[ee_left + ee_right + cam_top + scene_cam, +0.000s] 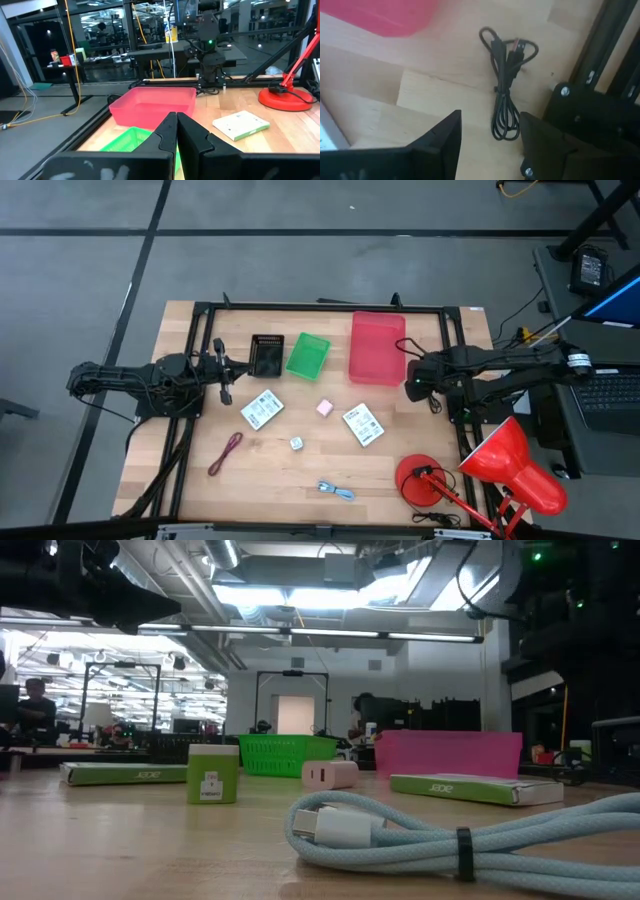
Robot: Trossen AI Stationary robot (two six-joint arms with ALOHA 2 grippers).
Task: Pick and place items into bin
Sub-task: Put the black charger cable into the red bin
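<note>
While the right gripper (487,137) hangs just right of the pink bin (376,347), its 2 fingers stand apart and empty over a coiled black cord (506,87) on the wood; fingers and cord are not touching.

Left gripper (176,131): fingers pressed together, nothing between them, well left of the pink bin, beyond the green bin (307,354) and the black bin (266,356).

Items on the table (290,480), placed from the pink bin:
- Pink cube (324,407): near, just toward the front edge.
- 1 white packet (362,425): near, front of the bin, tilted.
- 1 white packet (262,411): front-left, below the black bin.
- Pale die (297,443): farther front, between the 2 packets.
- Red cord (226,453): far front-left.
- Blue-white cable (337,491): farthest front, near the table edge; fills the low view's foreground.

All items lie outside the bins. Red lamp (500,470) stands front-right of the pink bin.
</note>
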